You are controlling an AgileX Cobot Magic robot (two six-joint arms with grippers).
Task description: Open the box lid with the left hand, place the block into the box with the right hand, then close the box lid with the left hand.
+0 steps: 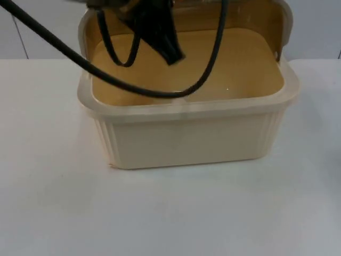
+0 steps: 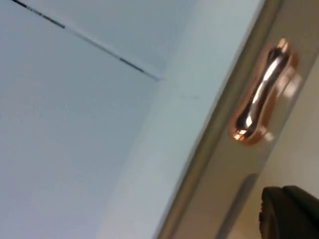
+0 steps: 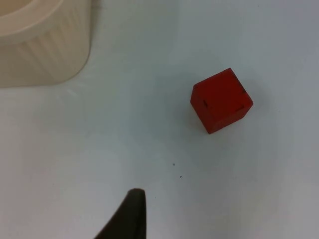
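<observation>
Box (image 1: 186, 138) open; left end effector (image 1: 169, 49) apparently at lid, grip unclear; red block (image 3: 221, 100) on table.

Red block on the white table, the box close by

A small red block (image 3: 221, 100) sits on the white table (image 3: 149, 149), resting flat and turned at a slight angle, with two short dark marks on its upper face. It stands apart from the cream box (image 3: 42, 42), whose ribbed wall and rounded rim corner show. One black fingertip (image 3: 127, 216) of the right gripper hangs above bare table, touching nothing.
</observation>
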